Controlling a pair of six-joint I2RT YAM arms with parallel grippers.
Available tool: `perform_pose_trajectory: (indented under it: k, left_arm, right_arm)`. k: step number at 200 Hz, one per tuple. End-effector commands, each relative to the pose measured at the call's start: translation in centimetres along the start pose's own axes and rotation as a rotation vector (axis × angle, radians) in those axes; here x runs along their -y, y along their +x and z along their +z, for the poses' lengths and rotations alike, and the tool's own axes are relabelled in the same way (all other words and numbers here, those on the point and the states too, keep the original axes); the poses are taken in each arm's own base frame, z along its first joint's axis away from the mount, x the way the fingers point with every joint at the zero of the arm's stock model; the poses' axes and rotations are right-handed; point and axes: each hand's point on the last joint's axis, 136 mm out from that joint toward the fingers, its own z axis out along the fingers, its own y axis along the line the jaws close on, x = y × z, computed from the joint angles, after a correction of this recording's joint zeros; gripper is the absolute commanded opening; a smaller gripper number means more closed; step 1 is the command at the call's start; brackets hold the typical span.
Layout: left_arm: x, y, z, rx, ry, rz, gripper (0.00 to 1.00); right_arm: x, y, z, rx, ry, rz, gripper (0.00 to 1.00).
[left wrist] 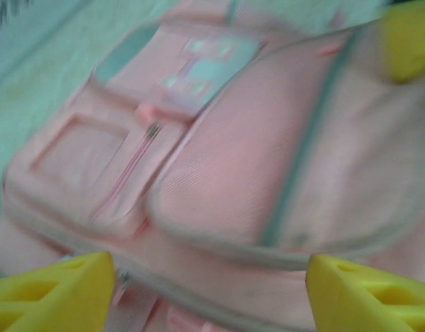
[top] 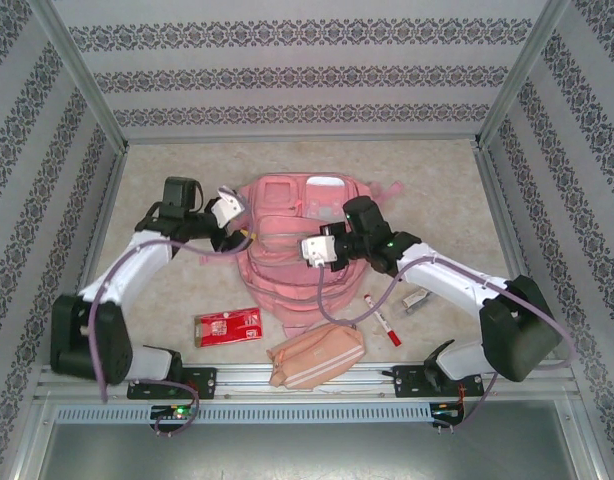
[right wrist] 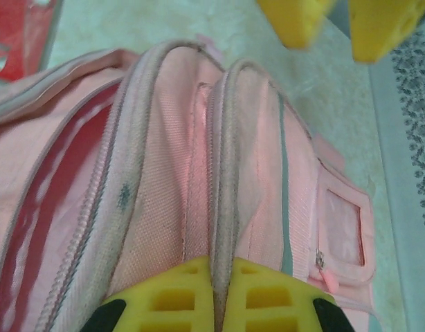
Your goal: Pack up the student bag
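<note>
Because the right fingers are shut tight on a zip-edged lip of the student bag, apparently pinching that piped rim, the step in hand looks like opening a compartment so things can go in. To do it well, that pinch should hold the lip up and steady while the left fingers, spread wide and holding nothing, come in on the opposite lip or a zip pull. Parting the two edges evenly, not sharply, would keep the soft fabric from slipping free and the whole bag from dragging across the counter. The left wrist view is blurred, so I cannot tell which seam those fingers line up with.

The bag lies flat at the middle of the counter, towards the far side, front pockets up. The left fingers hang at its left edge, a pocket flap showing between and beyond them; the right fingers sit on its middle. Near of the bag lie a red packet, a pink pouch and a red marker.
</note>
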Motion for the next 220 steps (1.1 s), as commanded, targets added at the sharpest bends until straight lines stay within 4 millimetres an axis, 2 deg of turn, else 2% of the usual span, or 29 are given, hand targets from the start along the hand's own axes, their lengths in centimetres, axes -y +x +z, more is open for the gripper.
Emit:
perform_pose_trajectory:
  k: [1,16,28,42,48,87,106,126,153,163,164,166,169,185,194,205,220]
  left_arm:
    - [4.5,-1.5,0.8,0.075,0.098,0.184,0.75]
    - [6.0,-1.3,1.4,0.045,0.094,0.254,0.82]
    - [6.2,-0.9,2.0,0.004,0.064,0.295,0.88]
    - [5.5,-0.8,2.5,-0.033,0.013,0.322,0.94]
    - [5.2,-0.7,2.6,-0.042,-0.005,0.329,1.00]
    - [2.5,-0.4,3.9,-0.099,-0.129,0.360,1.00]
    - [2.5,-0.2,5.0,-0.126,-0.132,0.380,0.92]
    - [2.3,-0.2,5.9,-0.147,-0.129,0.352,0.61]
    - [2.4,-1.1,6.2,-0.140,-0.092,0.259,0.25]
    - [2.3,-1.5,6.0,-0.144,-0.091,0.213,0.12]
    - [2.2,-1.5,6.0,-0.145,-0.092,0.210,0.12]
    - [2.2,-1.6,6.0,-0.145,-0.094,0.198,0.12]
    - [2.1,-1.6,6.1,-0.146,-0.097,0.184,0.11]
    - [1.7,-1.7,6.3,-0.144,-0.109,0.112,0.06]
    - [1.9,-1.7,6.6,-0.138,-0.099,0.083,0.02]
    - [1.6,-1.7,6.9,-0.141,-0.104,0.045,0.00]
    - [1.0,-1.7,7.4,-0.147,-0.121,0.008,0.00]
  right_arm:
    - [2.8,-3.3,-0.2,0.152,0.030,0.084,0.00]
    - [3.3,-3.2,0.0,0.166,0.020,0.123,0.00]
    - [3.5,-3.2,0.2,0.173,0.011,0.140,0.00]
    - [3.5,-3.3,0.3,0.183,0.001,0.152,0.00]
    - [3.4,-3.5,0.3,0.188,-0.002,0.156,0.00]
    - [2.9,-4.0,0.0,0.221,-0.026,0.167,0.00]
    - [2.7,-4.0,0.2,0.225,-0.030,0.170,0.00]
    - [3.0,-4.2,0.3,0.228,-0.022,0.182,0.00]
    - [4.4,-3.4,0.6,0.142,0.081,0.238,0.43]
    - [5.6,-2.8,0.1,0.077,0.180,0.303,0.64]
    - [5.8,-2.6,0.0,0.069,0.193,0.312,0.70]
    - [6.1,-2.4,-0.1,0.051,0.219,0.331,0.87]
    - [6.6,-2.0,-0.4,0.026,0.260,0.361,0.96]
    - [9.1,0.0,-3.5,-0.096,0.530,0.571,0.98]
    - [9.6,0.8,-5.7,-0.134,0.647,0.696,0.98]
    - [8.6,1.3,-7.8,-0.145,0.678,0.861,0.98]
    - [6.0,2.3,-10.1,-0.146,0.684,1.126,0.98]
